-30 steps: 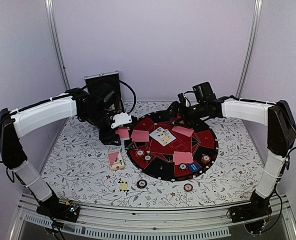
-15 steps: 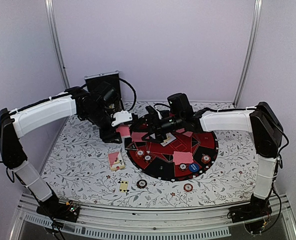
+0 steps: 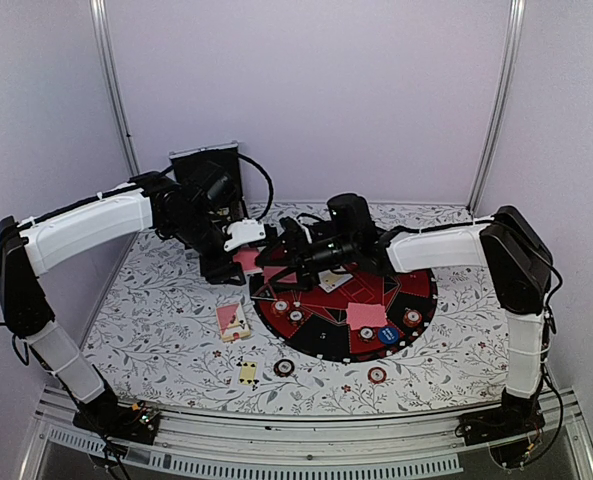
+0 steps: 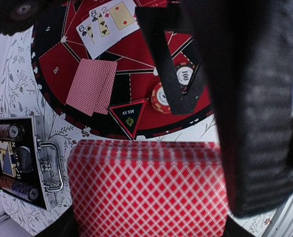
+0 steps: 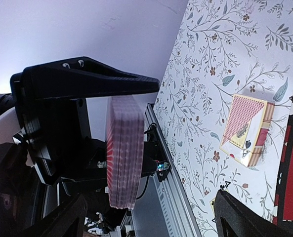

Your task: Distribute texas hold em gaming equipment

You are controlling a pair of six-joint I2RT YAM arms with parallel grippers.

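The left tool (image 3: 240,256) is clamped on a thick deck of pink-backed, lattice-patterned playing cards (image 4: 146,187) and holds it off the flowered table (image 3: 156,310). The deck stands on edge rather than lying flat. Its patterned back faces the left wrist camera and its thin side faces the right tool (image 3: 265,268). The picture cuts the deck off at the bottom, so its long axis cannot be told.

The right tool is spread wide, with the deck just ahead of its black fingertips, not yet between them. One finger lies just beside the deck's upper end; whether it touches cannot be told.

Beyond the deck from the left tool lies a round red-and-black felt mat with numbered wedges (image 4: 57,64). On the mat are:
- a fan of white face-up cards (image 4: 106,22)
- a face-down pink pair (image 4: 92,86)
- a white-and-black striped chip (image 4: 185,75), touching an orange striped chip (image 4: 159,98)

The small pink card box (image 5: 247,131) lies flat on the table below the right tool and apart from the mat. In the top view its long axis points roughly from the arms' bases toward the back wall. Behind the left tool stands an open silver-edged black case (image 4: 42,163) with chips inside.
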